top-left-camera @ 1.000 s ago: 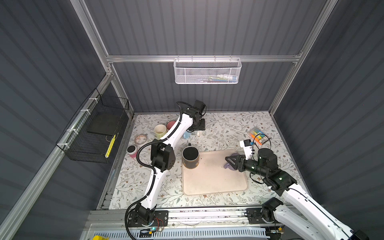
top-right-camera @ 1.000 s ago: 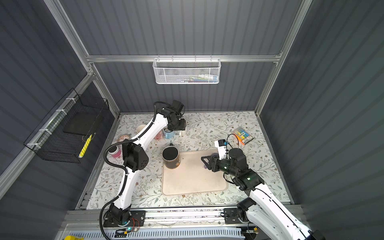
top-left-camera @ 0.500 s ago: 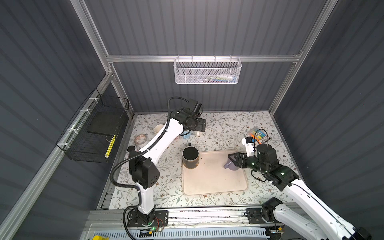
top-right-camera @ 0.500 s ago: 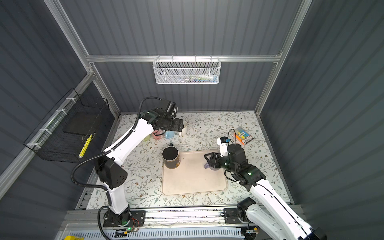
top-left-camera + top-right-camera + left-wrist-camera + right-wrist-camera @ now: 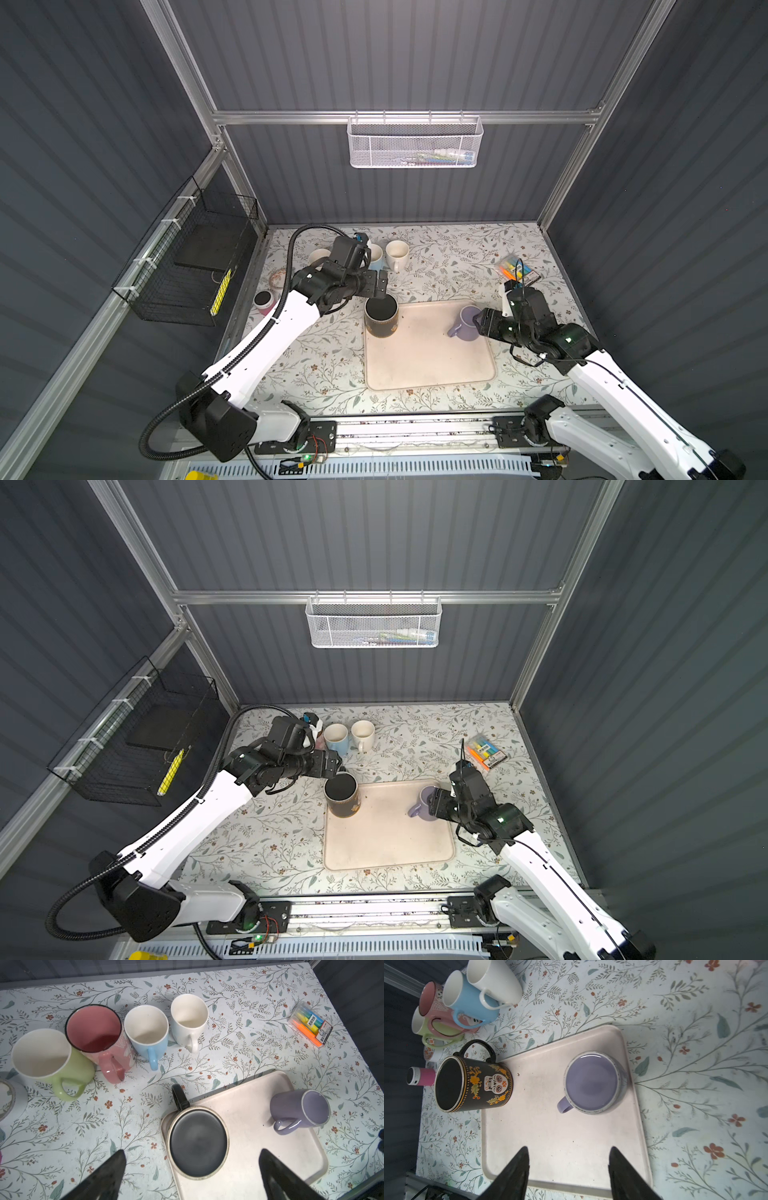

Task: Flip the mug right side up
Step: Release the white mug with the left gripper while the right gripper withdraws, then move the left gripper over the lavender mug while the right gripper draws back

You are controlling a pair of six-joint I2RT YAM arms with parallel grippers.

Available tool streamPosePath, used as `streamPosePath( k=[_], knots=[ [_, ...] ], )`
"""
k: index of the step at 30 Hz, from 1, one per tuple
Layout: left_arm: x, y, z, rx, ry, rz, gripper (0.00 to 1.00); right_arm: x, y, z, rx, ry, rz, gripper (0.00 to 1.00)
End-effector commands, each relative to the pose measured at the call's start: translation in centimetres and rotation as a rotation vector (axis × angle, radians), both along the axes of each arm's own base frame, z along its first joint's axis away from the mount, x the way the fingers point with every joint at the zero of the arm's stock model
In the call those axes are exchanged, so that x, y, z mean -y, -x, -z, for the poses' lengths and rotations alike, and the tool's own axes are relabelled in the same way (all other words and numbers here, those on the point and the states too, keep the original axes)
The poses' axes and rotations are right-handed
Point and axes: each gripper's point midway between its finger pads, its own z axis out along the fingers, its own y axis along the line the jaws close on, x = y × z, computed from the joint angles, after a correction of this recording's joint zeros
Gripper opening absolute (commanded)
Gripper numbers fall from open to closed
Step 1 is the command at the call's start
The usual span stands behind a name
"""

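Observation:
A purple mug point(image 5: 591, 1082) stands mouth down on the right part of the beige tray point(image 5: 560, 1136), its handle pointing left in both top views point(image 5: 467, 322) point(image 5: 424, 804). My right gripper point(image 5: 569, 1147) is open just right of it, nothing between its fingers point(image 5: 478, 324). A black skull mug point(image 5: 473, 1082) stands upside down on the tray's back left corner point(image 5: 381, 318). My left gripper point(image 5: 192, 1150) hangs wide open over that black mug point(image 5: 197, 1142), without touching it point(image 5: 380, 286).
Along the back left stand a green mug point(image 5: 45, 1057), a pink mug point(image 5: 95, 1030), a blue mug point(image 5: 146, 1030) and a white mug point(image 5: 188, 1016), all upright. A highlighter pack point(image 5: 513, 268) lies back right. A small pink canister point(image 5: 264, 300) sits at the left edge.
My left gripper came forward from the back row to above the black mug and opened wide. My right gripper let go of the purple mug, which still stands upside down.

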Motion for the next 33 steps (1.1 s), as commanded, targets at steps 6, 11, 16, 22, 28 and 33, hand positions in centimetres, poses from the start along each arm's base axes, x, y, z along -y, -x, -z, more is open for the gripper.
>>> streamPosePath(
  k=[6,11,16,22,28,33],
  knots=[
    [-1.9,1.9,1.2,0.044,-0.043,0.023,1.0,0.9,-0.6,2.0,-0.079,0.079,0.062,0.66],
    [-1.4,3.1,-0.1,0.077,0.03,0.068,1.0,0.4,-2.4,2.6,-0.101,0.137,0.038,0.71],
    [-2.1,4.1,-1.0,0.109,0.04,0.075,1.0,0.0,-4.3,3.9,-0.123,0.143,0.041,0.74],
    [-2.7,4.5,-0.5,0.11,0.015,0.078,1.0,-1.3,-5.9,4.6,-0.14,0.12,0.016,0.76],
    [-2.5,4.3,0.3,0.1,0.003,0.083,1.0,-2.6,-7.1,4.8,-0.144,0.108,-0.035,0.77],
    [-2.6,4.4,0.5,0.098,-0.003,0.083,1.0,-4.1,-8.0,4.9,-0.151,0.081,-0.091,0.76]
  ],
)
